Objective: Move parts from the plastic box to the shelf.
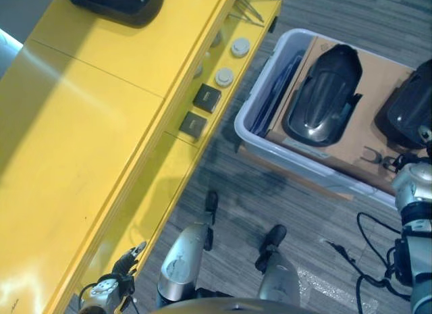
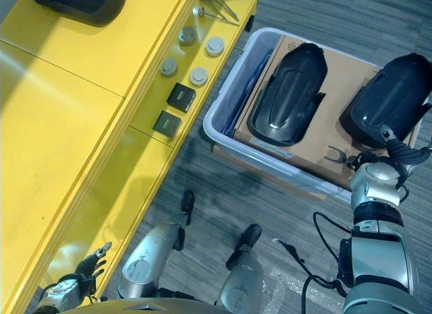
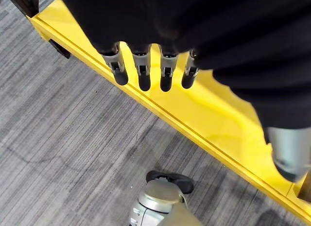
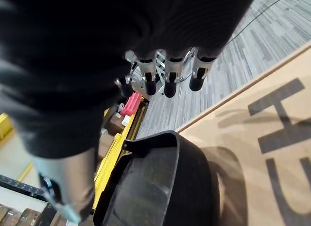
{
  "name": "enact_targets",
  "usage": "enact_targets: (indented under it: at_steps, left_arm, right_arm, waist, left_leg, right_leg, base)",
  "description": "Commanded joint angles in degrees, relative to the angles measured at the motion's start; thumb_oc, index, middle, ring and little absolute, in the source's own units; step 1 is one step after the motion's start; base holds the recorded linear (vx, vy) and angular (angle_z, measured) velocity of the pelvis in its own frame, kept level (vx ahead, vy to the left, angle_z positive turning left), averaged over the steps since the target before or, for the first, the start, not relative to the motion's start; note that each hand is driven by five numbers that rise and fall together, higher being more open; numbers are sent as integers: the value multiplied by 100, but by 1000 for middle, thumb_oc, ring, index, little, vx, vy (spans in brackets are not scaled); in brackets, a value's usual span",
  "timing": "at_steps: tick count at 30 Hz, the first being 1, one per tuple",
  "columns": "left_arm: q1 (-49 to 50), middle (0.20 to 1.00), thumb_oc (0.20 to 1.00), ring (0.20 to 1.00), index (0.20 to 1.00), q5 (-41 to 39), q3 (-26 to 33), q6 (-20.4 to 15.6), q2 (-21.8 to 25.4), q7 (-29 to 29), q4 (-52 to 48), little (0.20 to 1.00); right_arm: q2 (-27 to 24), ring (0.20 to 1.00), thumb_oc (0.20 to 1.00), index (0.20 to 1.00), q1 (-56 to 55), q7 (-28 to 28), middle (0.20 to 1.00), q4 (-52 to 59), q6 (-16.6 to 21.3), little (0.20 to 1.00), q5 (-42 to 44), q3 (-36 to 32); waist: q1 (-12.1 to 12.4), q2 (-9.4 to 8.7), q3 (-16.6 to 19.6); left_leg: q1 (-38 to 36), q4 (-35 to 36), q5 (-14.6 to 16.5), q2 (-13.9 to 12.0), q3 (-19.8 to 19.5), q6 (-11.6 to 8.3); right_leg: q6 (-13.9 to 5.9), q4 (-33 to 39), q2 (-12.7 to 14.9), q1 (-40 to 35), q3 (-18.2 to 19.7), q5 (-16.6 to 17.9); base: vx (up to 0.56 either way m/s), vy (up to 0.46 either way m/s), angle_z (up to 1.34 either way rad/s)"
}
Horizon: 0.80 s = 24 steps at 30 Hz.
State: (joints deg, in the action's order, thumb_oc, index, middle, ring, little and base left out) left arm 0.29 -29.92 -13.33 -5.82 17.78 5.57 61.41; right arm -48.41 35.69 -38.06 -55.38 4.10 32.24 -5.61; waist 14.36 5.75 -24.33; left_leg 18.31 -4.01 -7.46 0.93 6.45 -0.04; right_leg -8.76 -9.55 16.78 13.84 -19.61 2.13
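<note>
A pale plastic box (image 2: 221, 105) stands on the floor right of the yellow shelf (image 1: 81, 125). It is lined with cardboard (image 4: 257, 138) and holds two black moulded parts, one on the left (image 2: 287, 94) and one on the right (image 2: 388, 101). A third black part (image 1: 115, 3) lies on the shelf's top at the far end. My right hand (image 2: 390, 152) hovers open over the box beside the right part (image 4: 160, 187), fingers (image 4: 167, 75) straight and holding nothing. Low beside the shelf's near edge is my left hand (image 1: 111, 283), its fingers (image 3: 141, 73) straight and empty.
On the shelf's lower ledge lie round grey knobs (image 2: 198, 76), two small black square blocks (image 2: 181, 96) and thin metal tools (image 2: 216, 7). A blue sheet (image 2: 246, 84) leans inside the box's left wall. Grey carpet (image 2: 270, 199) runs between shelf and box.
</note>
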Motion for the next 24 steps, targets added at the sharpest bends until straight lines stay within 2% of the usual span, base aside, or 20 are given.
enact_targets:
  at_steps: [1, 6, 11, 13, 15, 17, 21, 24]
  left_arm:
    - [187, 1000, 1000, 1000, 1000, -267, -127, -178, 287, 63, 5, 1000]
    - [214, 1000, 1000, 1000, 1000, -390, -90, -204, 361, 179, -83, 1000]
    - [241, 1000, 1000, 1000, 1000, -420, -142, -296, 350, 219, -118, 1000]
    - [225, 1000, 1000, 1000, 1000, -482, -155, -278, 355, 241, -141, 1000]
    - [202, 1000, 1000, 1000, 1000, -459, -147, -247, 379, 270, -153, 1000]
    - [204, 1000, 1000, 1000, 1000, -443, -146, -237, 381, 281, -171, 1000]
    - [231, 1000, 1000, 1000, 1000, -455, -183, -293, 451, 331, -132, 1000]
    - [272, 1000, 1000, 1000, 1000, -470, -170, -278, 483, 351, -138, 1000]
  right_arm:
    - [-700, 1000, 1000, 1000, 83, -105, 1000, 158, 346, 1000, 161, 406]
    - [-932, 1000, 1000, 1000, 190, 63, 1000, -51, 85, 1000, 301, 430]
    - [-976, 1000, 1000, 1000, 155, 222, 1000, -204, 25, 1000, 353, 433]
    - [-1003, 1000, 1000, 1000, 150, 389, 1000, -269, 5, 1000, 248, 457]
    - [-1038, 1000, 1000, 1000, 183, 672, 1000, -311, -171, 1000, -292, 552]
    - [-1113, 1000, 1000, 1000, 335, 893, 1000, -284, -359, 1000, -1141, 895]
    - [-1270, 1000, 1000, 1000, 929, 850, 1000, -79, -642, 1000, -1429, 1749]
    - [-1303, 1000, 1000, 1000, 1156, 863, 1000, 29, -721, 1000, -1595, 1966]
  waist:
    - [63, -107, 198]
    - [38, -95, 158]
    - [28, -80, 107]
    - [27, -72, 90]
    - [29, -71, 80]
    - [44, -67, 55]
    - [97, -75, 17]
    - [123, -68, 10]
  left_leg:
    - [291, -544, 518, -202, -775, -310]
    - [271, -485, 532, -204, -710, -313]
    - [232, -486, 552, -197, -694, -319]
    - [206, -472, 556, -194, -687, -319]
    - [208, -488, 565, -191, -691, -326]
    - [210, -480, 550, -184, -689, -324]
    - [232, -474, 519, -191, -689, -329]
    - [226, -467, 520, -183, -694, -324]
  right_leg:
    - [-160, 78, 15, 114, -5, 118]
    - [-193, 70, 39, 183, 56, 120]
    - [-190, 28, 51, 193, 77, 109]
    - [-195, 43, 65, 176, 74, 121]
    - [-201, 45, 75, 181, 83, 131]
    - [-193, 63, 79, 183, 85, 149]
    - [-186, 56, 74, 212, 92, 154]
    - [-188, 44, 77, 216, 91, 143]
  base:
    - [17, 41, 1]
    - [6, 8, 0]
    - [6, 2, 0]
    - [16, -1, 0]
    - [0, 0, 0]
    - [0, 0, 0]
    - [0, 0, 0]
    - [2, 7, 1]
